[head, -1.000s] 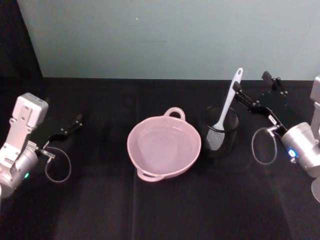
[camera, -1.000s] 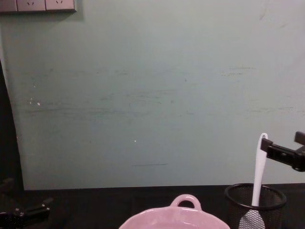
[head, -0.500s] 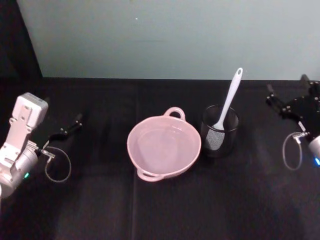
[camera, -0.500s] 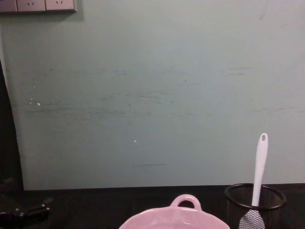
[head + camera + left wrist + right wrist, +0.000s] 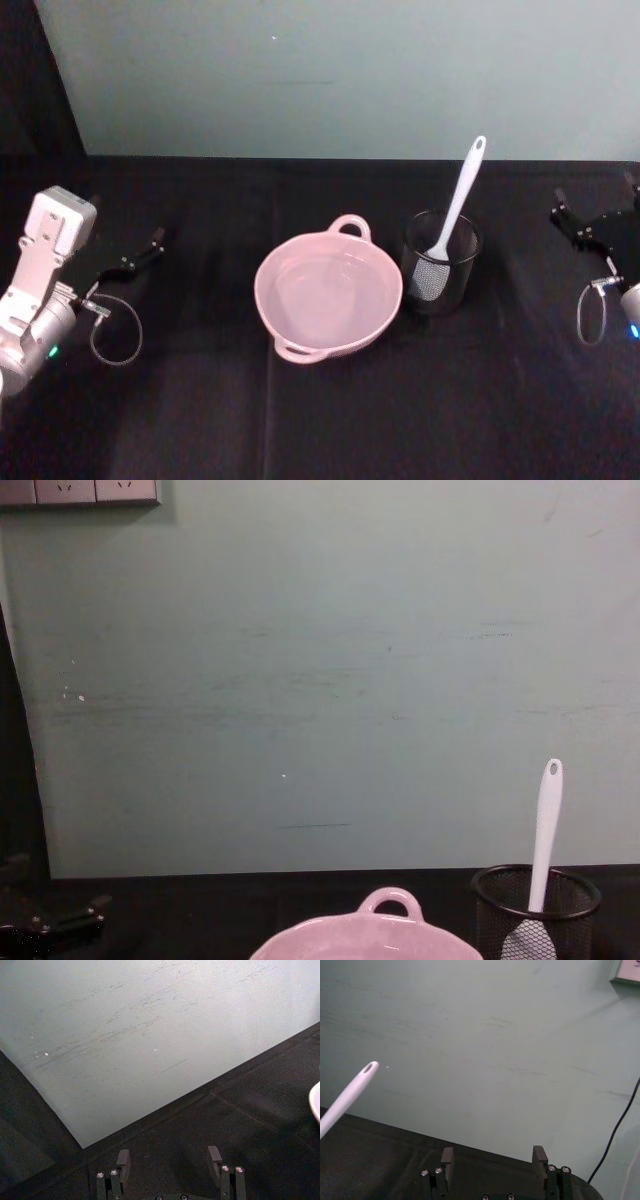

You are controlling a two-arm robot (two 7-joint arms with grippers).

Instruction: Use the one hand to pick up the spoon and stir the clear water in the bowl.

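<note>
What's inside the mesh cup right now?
The spoon stands blade-down in the mesh cup, handle leaning out above the rim. Its blade shows through the mesh; the cup's floor beneath it is hidden.

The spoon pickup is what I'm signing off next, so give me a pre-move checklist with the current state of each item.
1. Spoon standing in the mesh cup, handle free above the rim: ok.
2. Right gripper open: ok.
3. Right gripper lined up on the handle: not ok, it sits off to the side, near the table's right edge.
4. Bowl upright beside the cup: ok.
5. Water in bowl: cannot tell.
6. Left gripper away from the bowl: ok.
</note>
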